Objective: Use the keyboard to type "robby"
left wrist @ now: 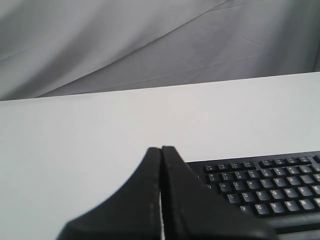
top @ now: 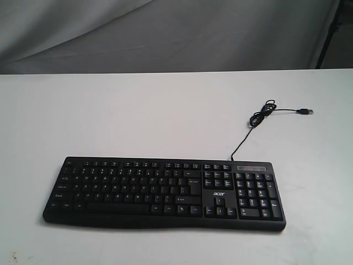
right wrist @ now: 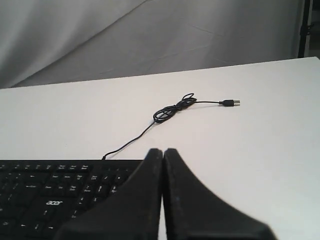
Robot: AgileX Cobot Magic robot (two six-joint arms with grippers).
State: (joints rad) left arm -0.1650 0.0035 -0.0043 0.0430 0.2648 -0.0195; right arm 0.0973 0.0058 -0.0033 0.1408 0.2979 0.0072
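Keys with white legends cover the wide black plastic keyboard point(top: 164, 190), which lies flat on the near half of the white surface point(top: 138, 110), its long side running left to right. Its number pad point(top: 255, 190) is at the right end, with a white "acer" logo point(top: 219, 194) just left of it. A thin black cable point(top: 248, 132) leaves the far edge toward the right, runs away to a small tangled loop, and ends in a USB plug point(top: 305, 111) lying loose on the surface. Grey cloth point(top: 165, 33) hangs beyond the far edge.

The left gripper point(left wrist: 161, 149) has its black fingers pressed together with nothing between them, near the keyboard's left end. The right gripper point(right wrist: 163, 150) is likewise closed and empty, near the right end. Neither touches the keyboard.
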